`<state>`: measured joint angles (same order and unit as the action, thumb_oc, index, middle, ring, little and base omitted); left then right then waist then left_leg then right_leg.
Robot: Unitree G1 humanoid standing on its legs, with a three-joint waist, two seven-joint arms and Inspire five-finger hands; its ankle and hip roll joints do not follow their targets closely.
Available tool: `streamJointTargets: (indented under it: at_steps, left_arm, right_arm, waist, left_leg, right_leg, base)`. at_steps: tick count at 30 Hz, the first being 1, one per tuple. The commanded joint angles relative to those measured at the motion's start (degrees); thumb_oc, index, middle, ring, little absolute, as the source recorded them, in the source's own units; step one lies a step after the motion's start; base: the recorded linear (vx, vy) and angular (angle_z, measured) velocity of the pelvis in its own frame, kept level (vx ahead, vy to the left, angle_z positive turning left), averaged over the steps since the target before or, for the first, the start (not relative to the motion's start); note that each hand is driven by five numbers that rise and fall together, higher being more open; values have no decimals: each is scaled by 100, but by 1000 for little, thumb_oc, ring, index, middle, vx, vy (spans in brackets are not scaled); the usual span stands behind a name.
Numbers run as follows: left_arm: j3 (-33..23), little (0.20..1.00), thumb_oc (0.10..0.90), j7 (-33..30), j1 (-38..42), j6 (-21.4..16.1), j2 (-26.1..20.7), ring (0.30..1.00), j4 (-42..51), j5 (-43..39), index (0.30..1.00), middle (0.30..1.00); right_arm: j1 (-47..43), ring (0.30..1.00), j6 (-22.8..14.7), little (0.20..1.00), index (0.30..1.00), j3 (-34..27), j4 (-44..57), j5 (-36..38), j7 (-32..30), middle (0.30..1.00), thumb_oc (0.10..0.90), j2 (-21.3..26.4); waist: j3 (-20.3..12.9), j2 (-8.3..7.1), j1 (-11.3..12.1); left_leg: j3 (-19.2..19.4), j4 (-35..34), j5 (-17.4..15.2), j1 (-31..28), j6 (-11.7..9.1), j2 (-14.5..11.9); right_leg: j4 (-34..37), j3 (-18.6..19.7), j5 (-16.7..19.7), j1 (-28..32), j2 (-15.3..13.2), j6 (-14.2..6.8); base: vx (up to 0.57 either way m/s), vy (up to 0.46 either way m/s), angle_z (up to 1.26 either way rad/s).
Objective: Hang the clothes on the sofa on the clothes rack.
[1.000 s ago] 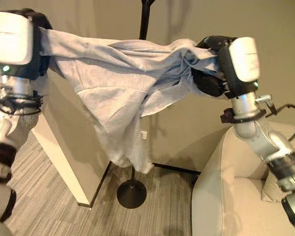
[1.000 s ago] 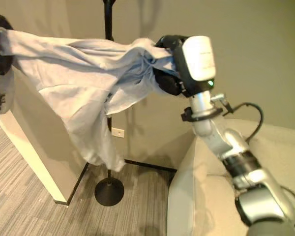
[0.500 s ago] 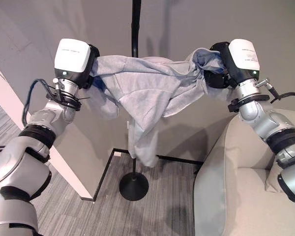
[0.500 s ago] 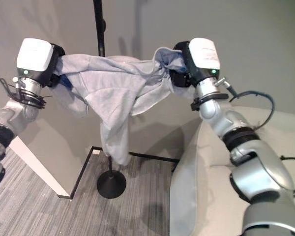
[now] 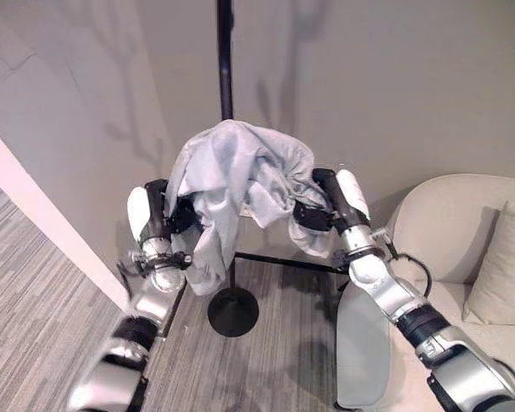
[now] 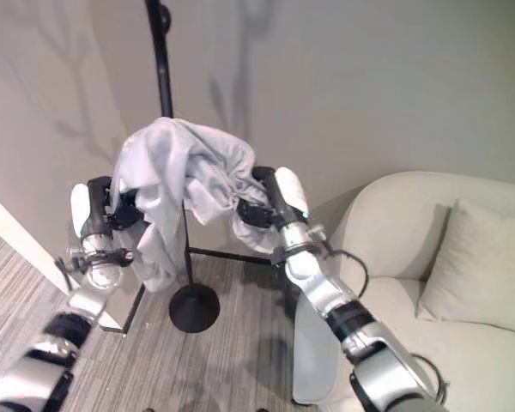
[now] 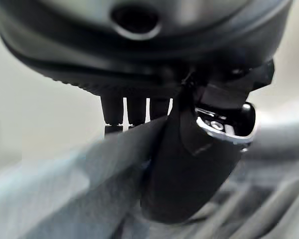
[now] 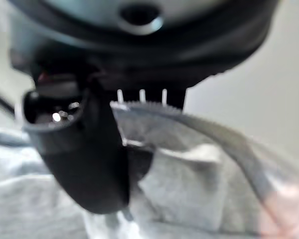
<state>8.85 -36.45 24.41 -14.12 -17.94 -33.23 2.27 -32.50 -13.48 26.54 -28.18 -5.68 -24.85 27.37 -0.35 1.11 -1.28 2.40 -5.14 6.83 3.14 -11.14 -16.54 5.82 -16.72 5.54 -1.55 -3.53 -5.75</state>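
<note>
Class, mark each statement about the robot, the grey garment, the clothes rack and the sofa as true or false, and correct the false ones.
1. The grey garment is draped over the clothes rack. True.
2. The left hand is open and clear of the cloth. False: it pinches the garment.
3. The right hand grips the garment. True.
4. The garment lies on the sofa. False: it is bunched against the rack's pole, beside the sofa.
5. A cushion rests on the sofa. True.

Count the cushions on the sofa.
1. A beige cushion leans against the backrest of the cream sofa, to the right of the clothes rack. More may lie beyond the view's edge.
</note>
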Motion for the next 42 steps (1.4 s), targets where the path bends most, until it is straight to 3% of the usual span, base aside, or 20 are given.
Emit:
streamJointTargets:
  at_steps: [1, 2, 3, 4, 5, 6, 8, 10, 13, 20, 25, 31, 34, 35, 37, 40, 42]
  left_arm:
    - [-161, 300, 400, -237, 221, -271, -298, 300, -436, -1043, 300, 300]
    - [-242, 361, 441, -231, 140, -346, -196, 361, -267, -1218, 361, 361]
    - [-337, 519, 546, -199, 35, -405, -93, 519, -39, -1419, 519, 519]
    - [-429, 900, 800, -97, -130, -473, 56, 900, 247, -1676, 900, 900]
    - [-430, 900, 800, -94, -142, -468, 57, 900, 257, -1678, 900, 900]
    - [-487, 900, 800, -30, -249, -520, 101, 900, 406, -1826, 900, 900]
    - [-572, 900, 800, 138, -458, -560, 202, 900, 637, -2127, 900, 900]
    - [-600, 900, 800, 214, -545, -601, 246, 900, 704, -2299, 900, 900]
    - [-593, 900, 800, 841, -1167, -585, 402, 900, 1068, -2950, 900, 900]
    - [-491, 900, 800, 1485, -1755, -475, 422, 900, 1110, -3318, 900, 900]
    - [-562, 900, 800, 1928, -2177, -439, 465, 900, 739, -3469, 900, 900]
    - [-674, 900, 800, 2483, -2472, -360, 574, 900, -193, -3887, 900, 900]
    - [-805, 900, 800, 2923, -2470, -146, 844, 900, -1652, -4347, 900, 900]
    - [-891, 900, 800, 3009, -2432, -31, 985, 900, -2211, -4606, 900, 900]
    - [-1018, 900, 800, 3105, -2332, 135, 1122, 900, -3070, -4628, 900, 900]
    - [-1345, 900, 800, 3164, -2266, 245, 1161, 900, -4024, -4668, 900, 900]
    - [-1357, 900, 800, 3201, -2245, 252, 1090, 900, -4333, -4435, 900, 900]
  right_arm:
    - [-215, 300, 32, 300, 300, -346, -256, 258, -282, 300, 400, 165]
    - [-130, 300, 10, 300, 300, -384, -154, 313, -262, 300, 400, 72]
    - [-10, 300, 5, 300, 300, -418, 0, 349, -246, 300, 400, -12]
    - [171, 300, -26, 300, 300, -412, 273, 390, -129, 300, 400, -128]
    - [183, 300, -21, 300, 300, -413, 284, 390, -126, 300, 400, -126]
    - [259, 455, -30, 455, 455, -402, 402, 403, -54, 455, 504, -149]
    - [403, 900, -53, 900, 900, -379, 673, 532, 117, 900, 800, -205]
    - [458, 900, -67, 900, 900, -361, 761, 600, 205, 900, 800, -198]
    - [730, 900, -66, 900, 900, -381, 1175, 668, 540, 900, 800, -8]
    - [1076, 900, -93, 900, 900, -487, 1601, 745, 963, 900, 800, 474]
    - [1489, 900, -220, 900, 900, -661, 1692, 854, 1256, 900, 800, 843]
    - [2057, 900, -337, 900, 900, -1008, 1512, 1194, 1413, 900, 800, 671]
    - [2799, 900, -468, 900, 900, -1521, 335, 2587, 1473, 900, 800, -424]
    - [2938, 900, -542, 900, 900, -1747, -363, 3709, 1604, 900, 800, -948]
    - [3018, 900, -413, 900, 900, -1940, -1566, 5102, 1940, 900, 800, -1531]
    - [2982, 900, 83, 900, 900, -2504, -3310, 6682, 2382, 900, 800, -2106]
    - [2914, 900, 304, 900, 900, -2871, -4254, 7129, 2447, 900, 800, -2199]
  waist:
    - [-62, -129, 88]
    - [-62, -119, 92]
    - [-71, -105, 93]
    - [-81, -84, 93]
    - [-85, -82, 92]
    - [-94, -70, 99]
    - [-118, -53, 109]
    - [-123, -44, 112]
    - [-147, -12, 145]
    - [-183, -21, 149]
    - [-189, -36, 139]
    - [-190, -56, 97]
    - [-165, -35, 53]
    - [-149, -13, 50]
    - [-157, 7, 59]
    - [-185, 25, 96]
    - [-202, 30, 125]
  left_leg:
    - [39, 14, -240, -347, -5, -231]
    - [43, 14, -242, -354, -6, -228]
    - [45, 14, -245, -370, -7, -229]
    - [46, 14, -247, -393, -11, -222]
    - [45, 14, -247, -396, -11, -222]
    - [49, 14, -240, -405, -16, -229]
    - [55, 14, -238, -417, -22, -233]
    - [61, 14, -238, -425, -26, -237]
    - [66, 14, -218, -440, -42, -235]
    - [88, 14, -197, -410, -75, -247]
    - [116, 14, -217, -411, -89, -244]
    - [161, 14, -278, -433, -81, -239]
    - [152, 14, -325, -440, -72, -238]
    - [144, 14, -339, -453, -75, -242]
    - [105, 14, -362, -444, -79, -240]
    - [43, 14, -407, -443, -91, -207]
    - [11, 14, -427, -426, -97, -178]
  right_leg:
    - [-82, 166, -780, -21, -114, -44]
    - [-82, 163, -782, -10, -118, -42]
    - [-82, 160, -780, 9, -122, -43]
    - [-82, 146, -783, 35, -134, -43]
    - [-82, 146, -784, 38, -134, -43]
    - [-82, 133, -785, 50, -141, -45]
    - [-82, 123, -783, 77, -158, -50]
    - [-82, 118, -785, 87, -162, -51]
    - [-82, 25, -774, 153, -192, -67]
    - [-82, -70, -752, 193, -230, -91]
    - [-82, -127, -723, 218, -267, -121]
    - [-82, -137, -708, 238, -299, -147]
    - [-82, -201, -722, 278, -316, -143]
    - [-82, -208, -736, 304, -299, -135]
    - [-82, -240, -761, 327, -293, -122]
    - [-82, -275, -780, 378, -311, -114]
    - [-82, -308, -776, 393, -338, -118]
  base:
    - [0, 0, 0]
    - [0, 0, 0]
    - [0, 0, 0]
    - [0, 0, 0]
    - [0, 0, 0]
    - [0, 0, 0]
    - [0, 0, 0]
    - [0, 0, 0]
    - [-12, 20, 3]
    - [-26, 12, 12]
    - [-25, 6, 1]
    - [0, 0, 0]
    - [-4, 5, 1]
    - [-17, 15, 9]
    - [6, 20, 13]
    - [20, 44, 13]
    - [15, 43, -1]
